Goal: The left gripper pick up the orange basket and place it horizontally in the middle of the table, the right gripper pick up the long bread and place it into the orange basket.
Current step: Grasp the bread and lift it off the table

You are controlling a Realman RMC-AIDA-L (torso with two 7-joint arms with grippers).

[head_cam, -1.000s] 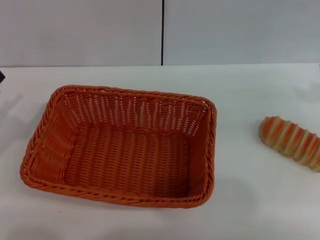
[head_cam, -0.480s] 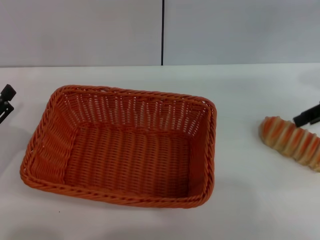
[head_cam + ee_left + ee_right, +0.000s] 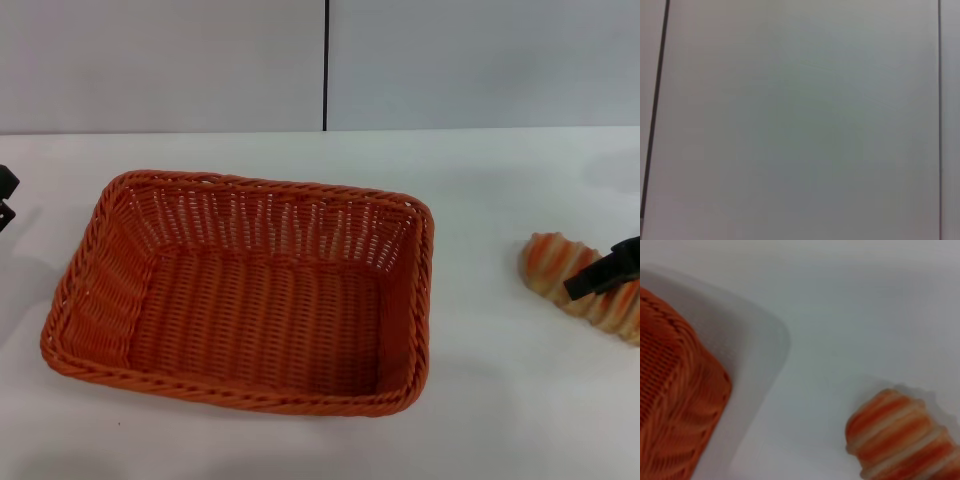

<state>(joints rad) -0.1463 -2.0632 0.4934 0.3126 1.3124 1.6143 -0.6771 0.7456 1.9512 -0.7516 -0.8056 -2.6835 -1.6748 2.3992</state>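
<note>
The orange basket (image 3: pixel 255 186) sits lengthwise across the middle of the white table (image 3: pixel 480 190), empty and resting flat. The long bread (image 3: pixel 560 268), cream with orange stripes, lies at the table's right edge and runs out of the head view. A black part of my right gripper (image 3: pixel 602 272) reaches in from the right and crosses over the bread's middle. My left gripper (image 3: pixel 5 196) shows only as a small black piece at the far left edge, apart from the basket. In the right wrist view, one end of the bread (image 3: pixel 900 437) and a basket corner (image 3: pixel 675 400) appear.
A grey wall with a dark vertical seam (image 3: pixel 325 65) stands behind the table. White tabletop lies between the basket and the bread. The left wrist view shows only a pale panel.
My right gripper has come further in from the right and lower, now crossing over the bread. My left gripper has drawn back toward the left edge. Basket and bread have not moved.
</note>
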